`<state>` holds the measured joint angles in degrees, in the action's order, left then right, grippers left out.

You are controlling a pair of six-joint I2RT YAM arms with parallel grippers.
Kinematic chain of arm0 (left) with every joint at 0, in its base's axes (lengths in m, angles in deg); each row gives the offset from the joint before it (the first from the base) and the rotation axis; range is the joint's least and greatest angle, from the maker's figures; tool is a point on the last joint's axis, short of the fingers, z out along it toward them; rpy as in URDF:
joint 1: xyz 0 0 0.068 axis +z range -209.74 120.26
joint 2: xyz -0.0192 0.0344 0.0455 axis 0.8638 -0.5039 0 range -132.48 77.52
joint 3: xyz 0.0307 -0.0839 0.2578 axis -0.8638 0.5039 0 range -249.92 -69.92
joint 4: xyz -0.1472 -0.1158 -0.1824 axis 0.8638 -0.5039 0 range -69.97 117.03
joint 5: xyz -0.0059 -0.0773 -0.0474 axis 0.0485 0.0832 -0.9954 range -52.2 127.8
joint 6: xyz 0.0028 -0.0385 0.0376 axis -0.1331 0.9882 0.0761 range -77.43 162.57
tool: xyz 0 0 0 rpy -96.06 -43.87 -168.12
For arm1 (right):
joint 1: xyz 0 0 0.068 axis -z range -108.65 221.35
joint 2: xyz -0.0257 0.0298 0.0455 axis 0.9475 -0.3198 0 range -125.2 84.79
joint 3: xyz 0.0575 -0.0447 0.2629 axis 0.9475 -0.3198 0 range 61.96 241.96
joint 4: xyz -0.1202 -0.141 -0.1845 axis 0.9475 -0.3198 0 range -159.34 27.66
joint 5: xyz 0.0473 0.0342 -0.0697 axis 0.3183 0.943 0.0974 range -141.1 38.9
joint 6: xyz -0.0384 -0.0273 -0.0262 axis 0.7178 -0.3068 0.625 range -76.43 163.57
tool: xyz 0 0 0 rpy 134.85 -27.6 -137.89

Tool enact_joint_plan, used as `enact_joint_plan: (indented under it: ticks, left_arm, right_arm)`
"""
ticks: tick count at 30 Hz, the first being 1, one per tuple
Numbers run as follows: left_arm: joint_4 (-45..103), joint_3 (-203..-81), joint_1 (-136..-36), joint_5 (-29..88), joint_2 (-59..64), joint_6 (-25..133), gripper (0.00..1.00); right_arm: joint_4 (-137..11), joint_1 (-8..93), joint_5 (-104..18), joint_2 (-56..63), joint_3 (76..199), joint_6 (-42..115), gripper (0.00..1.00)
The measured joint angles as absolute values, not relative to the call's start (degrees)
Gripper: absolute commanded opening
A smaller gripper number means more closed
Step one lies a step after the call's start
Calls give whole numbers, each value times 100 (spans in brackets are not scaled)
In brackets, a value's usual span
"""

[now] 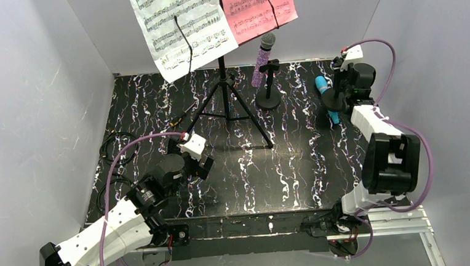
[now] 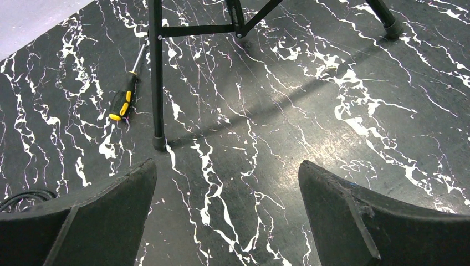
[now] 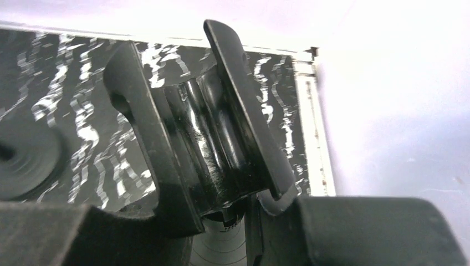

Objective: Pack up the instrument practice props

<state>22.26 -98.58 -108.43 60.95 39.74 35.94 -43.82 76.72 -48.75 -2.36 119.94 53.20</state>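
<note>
**Fig.** Scene read near to far, w/ the grasp relation marked. Near L: left claw (image 2: 226, 166) hangs low over the worktop (image 1: 296, 166), jaws at full spread, nothing betw. them. A foot of the tripod (image 1: 225, 90) and a screwdriver (image 2: 123, 100) lie just beyond it, w/ a coiled cable (image 1: 111, 147) off to its L. No task prop is near this claw. Far R corner: the R arm reaches fwd, and right claw (image 3: 169, 50) is part-closed on the glossy black clip atop a mic holder (image 3: 208, 149), one finger on each side of the clip. The holder is upright, long axis vertical, and its round base is held up off the worktop directly under the claw. The next move is therefore prob. to set it down and let go. Blue microphone (image 1: 322, 84) lies flat partly below that base, long axis approx. near–far, partly hidden by base and claw. Whether mic and base touch cannot be told, and a careless set-down could knock it. Toward centre, to the L of the right claw and apart from it: purple glitter microphone (image 1: 264, 60) leans in the second mic holder (image 1: 269, 94). Farthest, up on the tripod: white music sheet (image 1: 183, 25) and pink music sheet (image 1: 259, 8). The R arm is nearer to the mics and both holders. Packing looks barely begun, and no container is in view.
</note>
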Motion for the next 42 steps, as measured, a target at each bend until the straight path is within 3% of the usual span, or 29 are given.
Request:
enact_joint_plan:
  ticks: [9, 22, 26, 33, 37, 42]
  left_arm:
    - [2223, -9858, -10843, 6227, 3939, 3528, 98]
    - [2226, -9858, -10843, 6441, 3797, 3421, 98]
    - [2226, -9858, -10843, 6484, 3730, 3399, 98]
    - [2228, -9858, -10843, 6548, 3699, 3362, 98]
    - [2226, -9858, -10825, 6548, 3673, 3360, 98]
    - [2226, -9858, -10823, 6546, 3675, 3360, 98]
  right_arm:
    - [-3127, 7991, -5784, -1683, 12746, 5274, 1]
    - [-2616, 8174, -5887, -3300, 13854, 4957, 3]
    - [-2574, 8185, -5887, -3567, 14090, 4815, 18]
    - [-2531, 8207, -5878, -3591, 14099, 4653, 61]
    - [-2391, 8216, -5834, -3574, 14092, 4669, 80]
    - [-2321, 8227, -5850, -3311, 13917, 4690, 90]
